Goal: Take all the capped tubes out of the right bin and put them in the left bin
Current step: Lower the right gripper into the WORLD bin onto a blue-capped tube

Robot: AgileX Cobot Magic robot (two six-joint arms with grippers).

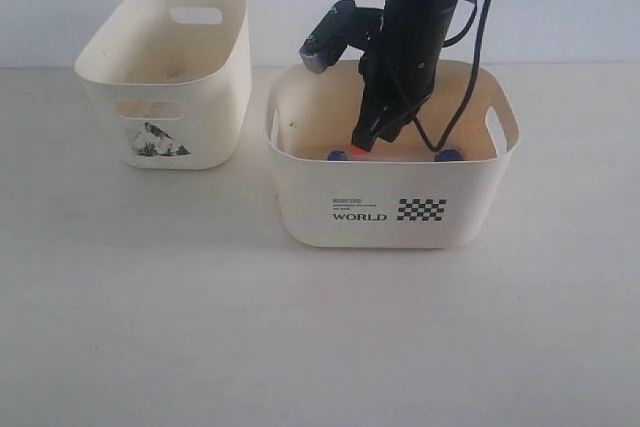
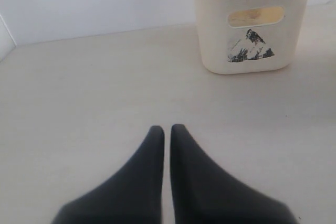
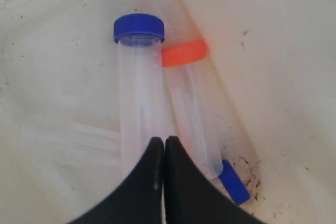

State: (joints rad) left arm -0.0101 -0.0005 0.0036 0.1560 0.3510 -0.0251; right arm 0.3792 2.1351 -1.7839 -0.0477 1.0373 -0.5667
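**Right gripper (image 1: pixel 366 140) dips into the right bin (image 1: pixel 310 197), jaws pressed tight together and gripping nothing.**

All three capped tubes lie on the floor of the right bin. A blue-capped tube (image 3: pixel 139 77) and an orange-red-capped tube (image 3: pixel 185 53) rest side by side, touching, and the closed fingertips (image 3: pixel 155 153) are poised over their clear bodies. A third tube (image 3: pixel 233 182) shows only its blue cap from under the orange-red one, beside dark specks (image 3: pixel 252 179). The left bin (image 1: pixel 100 97) stands apart from the right bin, with bare table (image 2: pixel 79 103) between them. The left gripper (image 2: pixel 167 134) is outside the right bin, over that table. Its fingers are nearly touching and hold nothing.
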